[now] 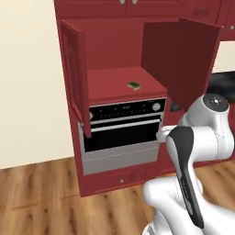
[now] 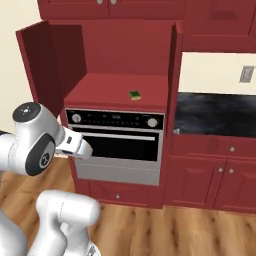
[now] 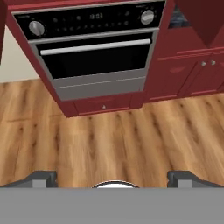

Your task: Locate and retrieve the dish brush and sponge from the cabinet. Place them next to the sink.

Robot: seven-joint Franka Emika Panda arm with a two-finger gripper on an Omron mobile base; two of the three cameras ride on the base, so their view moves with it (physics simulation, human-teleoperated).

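Progress is early, we judge: both doors of the cabinet (image 1: 117,50) stand open, and the sponge (image 1: 134,85) lies untouched on its shelf above the oven (image 1: 124,126); we cannot make out a dish brush. Retrieval and placing by the sink remain. Our gripper (image 3: 116,178) is fully open and empty, held low and folded back, facing the wood floor (image 3: 113,140) before the oven.

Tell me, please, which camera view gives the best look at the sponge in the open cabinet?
The left base view: the sponge lies on the cabinet shelf above the oven, nearest and largest. The right base view shows it smaller. The hand view looks at the oven and floor.
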